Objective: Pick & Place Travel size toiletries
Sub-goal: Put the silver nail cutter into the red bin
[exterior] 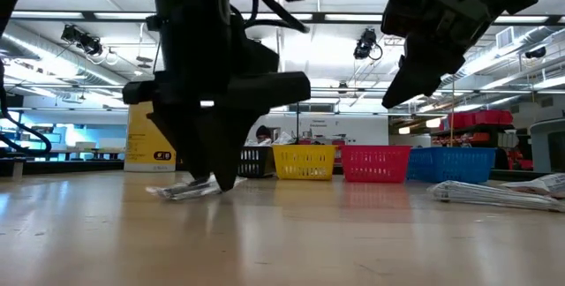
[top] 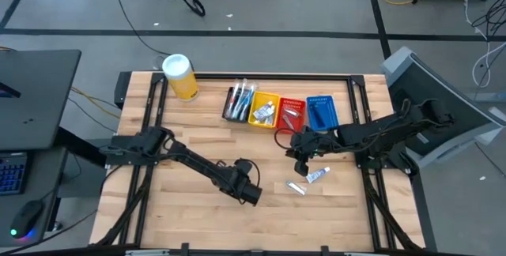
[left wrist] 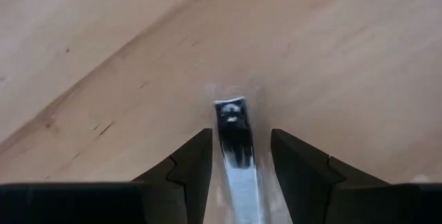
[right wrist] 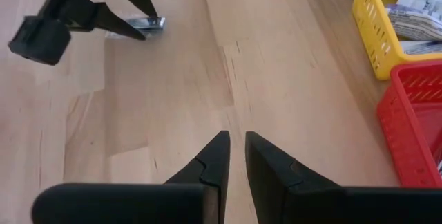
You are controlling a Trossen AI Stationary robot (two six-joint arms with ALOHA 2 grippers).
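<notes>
A small clear-wrapped toiletry [left wrist: 235, 141], silvery with a dark end, lies flat on the wooden table. My left gripper [left wrist: 240, 133] is low over it, pointing steeply down and open. One finger stands on each side of the toiletry, with a little room left on both. The gripper hides it in the high view [top: 251, 195]. It pokes out past the fingers in the right wrist view [right wrist: 146, 22] and the low view [exterior: 181, 191]. My right gripper [right wrist: 235, 135] hangs above the table near the baskets [top: 304, 157]. It is open by a narrow gap, with nothing between its fingers.
A white tube [top: 318, 175] and a silvery wrapped piece [top: 295, 187] lie below my right gripper. Black [top: 237, 102], yellow [top: 265, 112], red [top: 292, 112] and blue [top: 320, 112] baskets stand in a row at the far side. A yellow canister [top: 180, 77] stands far left.
</notes>
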